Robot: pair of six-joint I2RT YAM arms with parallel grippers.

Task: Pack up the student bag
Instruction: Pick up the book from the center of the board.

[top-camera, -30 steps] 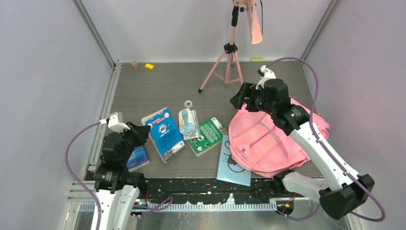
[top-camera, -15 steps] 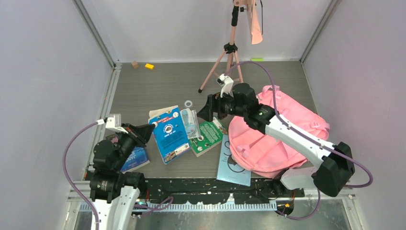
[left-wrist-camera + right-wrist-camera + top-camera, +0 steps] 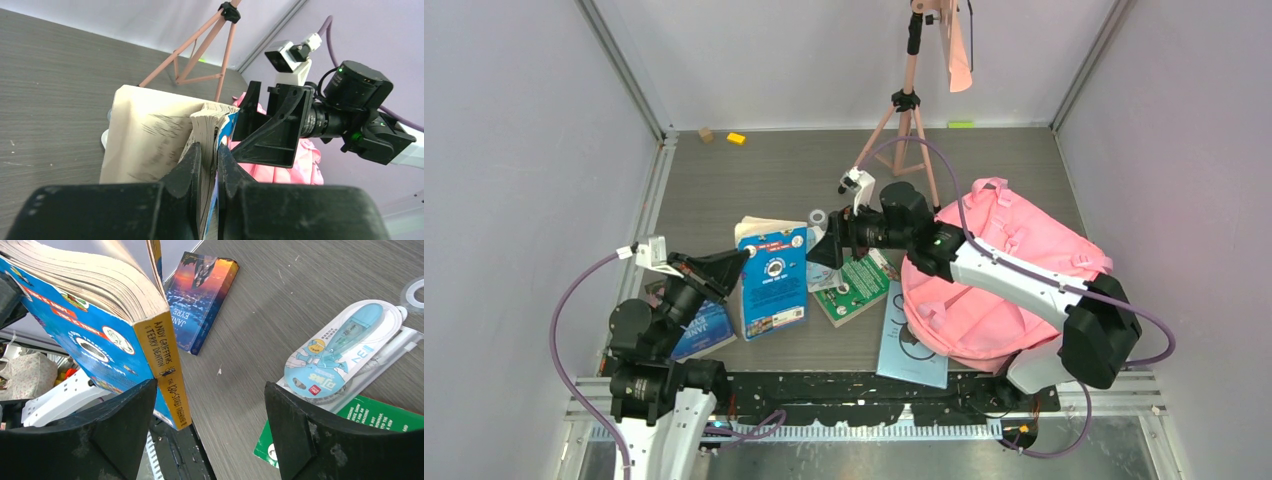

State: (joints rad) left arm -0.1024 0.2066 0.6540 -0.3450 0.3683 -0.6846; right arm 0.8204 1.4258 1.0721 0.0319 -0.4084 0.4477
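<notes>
The student bag (image 3: 1009,265), bright pink, lies flat at the right of the table. A thick blue paperback (image 3: 773,282) is tipped up off the table. My left gripper (image 3: 736,264) is shut on its cover and some of its pages (image 3: 150,132), which fan open behind the black fingers (image 3: 189,165). My right gripper (image 3: 820,246) reaches leftward from over the bag and stands open. In the right wrist view the book's yellow spine (image 3: 166,367) is just inside the left finger (image 3: 120,425), and bare table shows between the jaws. The bag's pink fabric (image 3: 306,165) shows behind the right gripper (image 3: 265,131).
A green book (image 3: 857,288), a correction tape pack (image 3: 340,347) and a tape ring (image 3: 415,290) lie by the bag. A pale blue booklet (image 3: 912,346) lies under its near edge. A dark Jane Eyre book (image 3: 707,327) lies at left. A pink tripod (image 3: 902,120) stands behind.
My right arm swung left from above the bag to the blue book's spine, still open. My left gripper lifted the blue book from flat to nearly upright.
</notes>
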